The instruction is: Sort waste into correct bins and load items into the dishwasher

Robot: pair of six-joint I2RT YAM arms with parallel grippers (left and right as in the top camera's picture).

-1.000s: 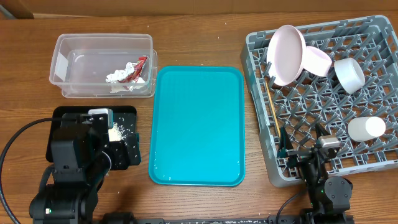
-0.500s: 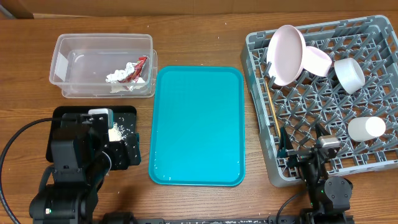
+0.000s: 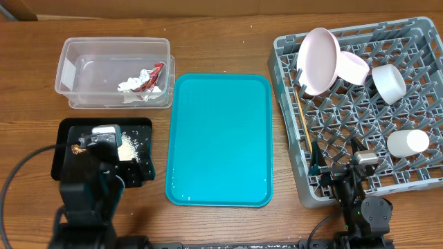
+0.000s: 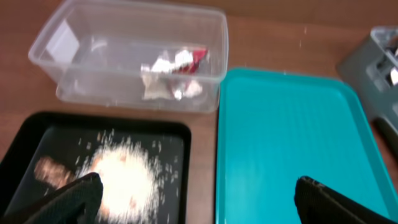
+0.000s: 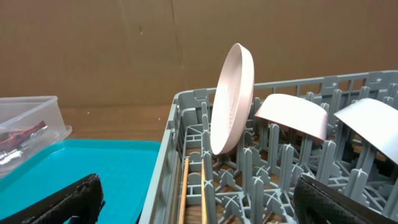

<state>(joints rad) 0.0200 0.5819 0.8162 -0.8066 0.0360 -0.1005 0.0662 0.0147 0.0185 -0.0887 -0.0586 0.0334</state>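
The clear tub [image 3: 114, 72] holds the crumpled napkin [image 3: 131, 86] and red-and-white wrapper [image 3: 154, 75]; both show in the left wrist view [image 4: 171, 71]. The black tray [image 3: 138, 166] holds rice grains [image 3: 130, 146] and a brown scrap [image 3: 77, 147], also in the left wrist view [image 4: 124, 171]. The grey rack [image 3: 360, 104] holds the plate [image 3: 320, 59], bowls [image 3: 351, 68], cup [image 3: 407, 142] and chopsticks [image 3: 302, 114]. My left gripper [image 4: 193, 196] is open and empty over the black tray's right edge. My right gripper [image 5: 199, 196] is open and empty at the rack's front left.
A flat teal tray [image 3: 220, 138] lies between the bins and the rack. The left arm body [image 3: 86, 200] sits at the table's front left. The right arm base [image 3: 363, 207] sits at the front right.
The left arm has turned a little, uncovering more of the black tray and the brown scrap. The right arm has not moved.
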